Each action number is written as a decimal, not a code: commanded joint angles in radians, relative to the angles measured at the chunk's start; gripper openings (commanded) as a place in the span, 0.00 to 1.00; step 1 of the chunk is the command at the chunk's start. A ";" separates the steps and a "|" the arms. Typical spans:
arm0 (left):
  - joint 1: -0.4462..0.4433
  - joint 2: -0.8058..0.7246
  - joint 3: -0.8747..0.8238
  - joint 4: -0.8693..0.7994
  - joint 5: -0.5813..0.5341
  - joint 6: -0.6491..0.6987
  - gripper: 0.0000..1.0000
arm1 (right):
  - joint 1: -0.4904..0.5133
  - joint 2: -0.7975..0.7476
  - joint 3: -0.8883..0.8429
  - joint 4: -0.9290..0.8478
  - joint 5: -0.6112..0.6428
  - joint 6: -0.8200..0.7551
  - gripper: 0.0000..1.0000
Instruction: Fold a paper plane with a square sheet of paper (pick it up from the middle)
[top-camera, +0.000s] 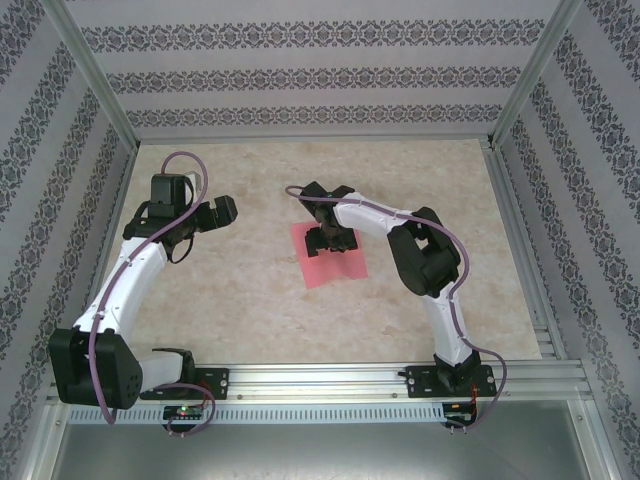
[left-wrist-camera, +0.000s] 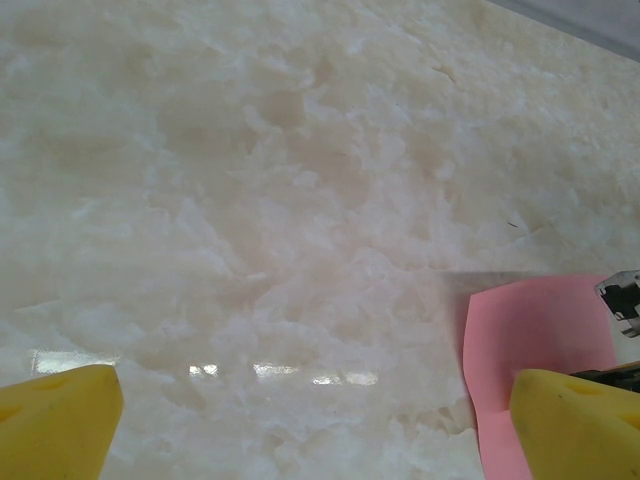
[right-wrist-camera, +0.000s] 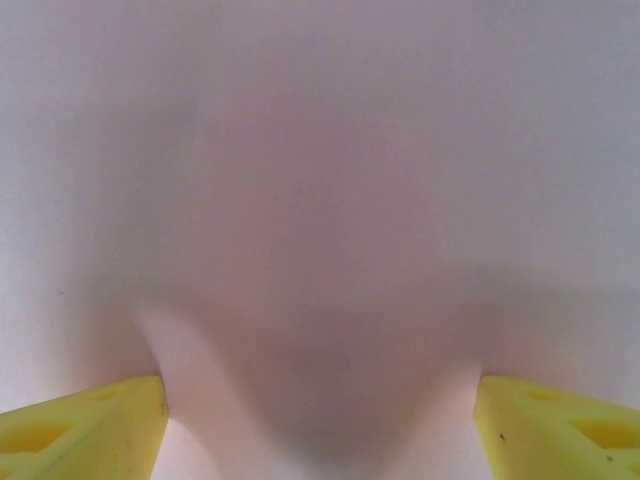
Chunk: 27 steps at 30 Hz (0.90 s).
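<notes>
Lying buckled, slightly skewed: square sheet of paper (top-camera: 340, 268); right gripper (right-wrist-camera: 320, 425) spread atop, left gripper (left-wrist-camera: 320, 425) wide.

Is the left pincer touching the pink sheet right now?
Apart. The top view shows the left pincer over bare table, well to the left of the square sheet of paper, with open tabletop between them.
</notes>
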 joint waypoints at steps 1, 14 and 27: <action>-0.009 0.005 0.008 -0.004 0.007 0.000 1.00 | -0.014 0.035 -0.047 0.011 0.029 0.005 0.79; -0.009 0.004 0.010 -0.010 0.010 0.000 1.00 | -0.023 -0.096 0.057 -0.014 0.071 0.009 0.98; -0.008 0.004 0.013 -0.016 0.014 0.001 1.00 | -0.023 0.050 0.143 -0.041 0.033 -0.007 0.98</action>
